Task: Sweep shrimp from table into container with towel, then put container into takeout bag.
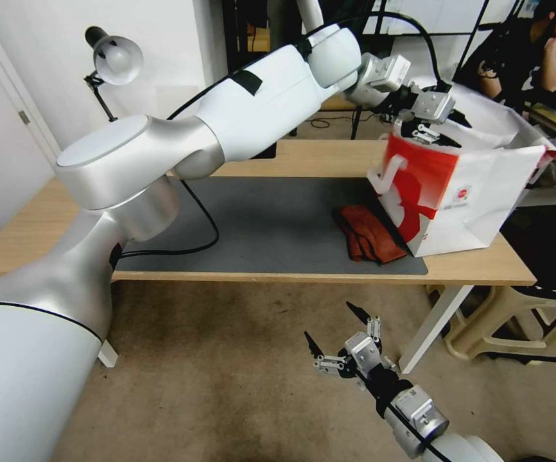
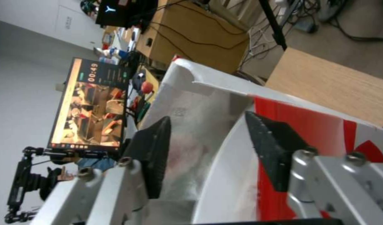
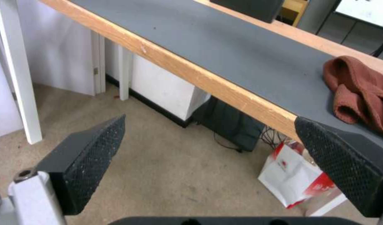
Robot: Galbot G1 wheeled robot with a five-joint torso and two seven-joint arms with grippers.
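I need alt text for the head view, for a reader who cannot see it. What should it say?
The left gripper reaches over the open top of the takeout bag, which stands on the table. The towel lies crumpled on the grey mat beside the bag. The right gripper hangs open below the table edge.

towel point(image 1: 368, 233) on table point(image 1: 483, 266) mat, takeout bag point(image 1: 458, 192) touching its right; left hand point(image 1: 433, 131) over bag

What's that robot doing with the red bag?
The robot's left gripper hangs open over the mouth of the red-and-white paper takeout bag, which stands at the right end of the light-wood table. A curved white rim shows between its fingers, inside the bag. The rust-brown plush towel lies beside the bag. The right gripper waits open, below the table's edge.
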